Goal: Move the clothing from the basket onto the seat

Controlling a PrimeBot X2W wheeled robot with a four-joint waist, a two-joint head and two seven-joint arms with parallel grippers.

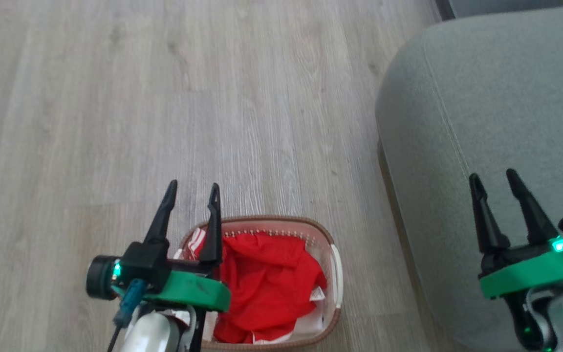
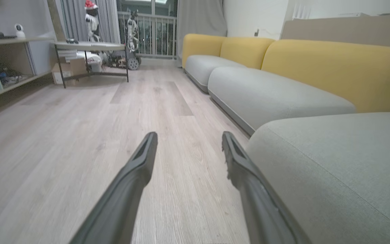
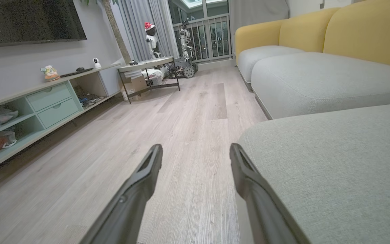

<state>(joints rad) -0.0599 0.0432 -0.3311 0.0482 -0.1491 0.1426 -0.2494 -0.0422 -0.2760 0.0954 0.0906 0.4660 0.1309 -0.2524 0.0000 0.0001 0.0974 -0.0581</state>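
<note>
You have the clothing (image 1: 267,283) lying in the basket (image 1: 334,244), at the bottom of the head view. It is bright red soft fabric, crumpled into loose folds and filling most of the basket. A white panel with red striped trim shows at the far left edge, more white peeks out along the near edge, and a small white tag sits on the right side.

The basket is an oval of cream plastic with rows of small holes through its wall, a brown woven-look rim and a white handle on its right side. It stands on the floor (image 1: 164,98) of pale grey wood-grain planks. To its right, with a strip of floor between, is the seat (image 1: 496,107): a big grey-green cushion of finely woven cloth, with rounded corners and a stitched seam running along its top.

Your left gripper (image 1: 194,185) hangs over the left part of the basket, its two long dark tapered fingers spread wide apart; in the head view its right finger crosses the red fabric. Its wrist view looks level along the floor, so the fingers point forward rather than down. Your right gripper (image 1: 492,174) is held over the near part of the seat, its fingers equally wide apart and pointing forward too.
</note>
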